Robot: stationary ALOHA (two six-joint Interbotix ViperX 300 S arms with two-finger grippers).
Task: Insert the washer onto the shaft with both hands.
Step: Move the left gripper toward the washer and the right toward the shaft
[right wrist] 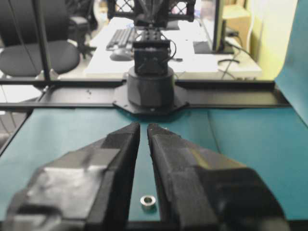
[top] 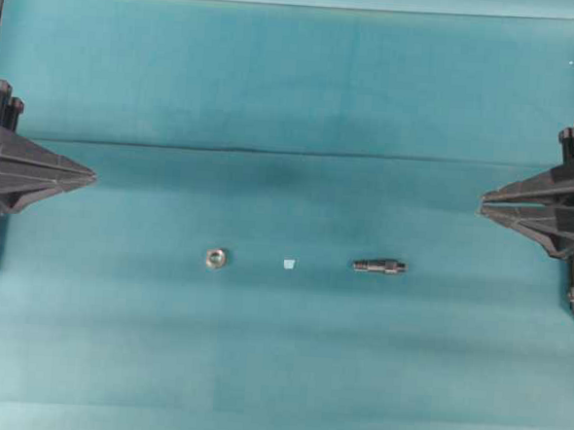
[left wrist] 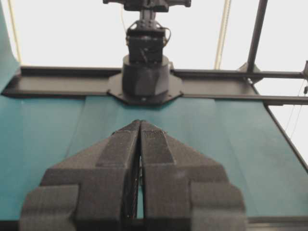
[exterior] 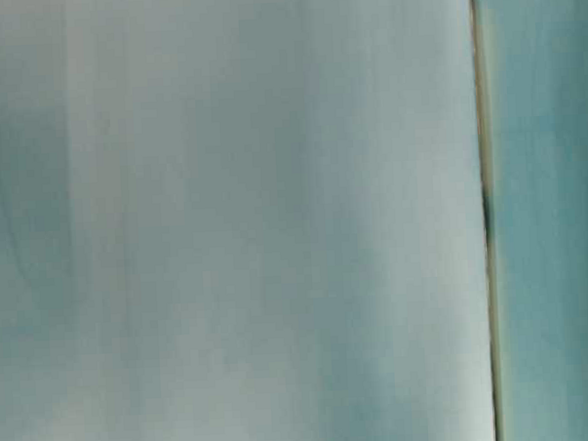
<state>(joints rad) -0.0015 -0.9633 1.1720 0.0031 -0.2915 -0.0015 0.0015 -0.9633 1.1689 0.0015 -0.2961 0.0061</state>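
Washer and shaft lie mid-table, well apart from the pressed-together left pincer and the slightly open right one; table-level view seemingly blurred.

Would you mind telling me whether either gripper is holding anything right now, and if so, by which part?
Nothing is held. The left gripper is shut and the right gripper slightly open, both empty at the table's sides, while the washer and shaft lie untouched on the cloth.

Probably an office-lab: a keyboard on a desk, an office chair.
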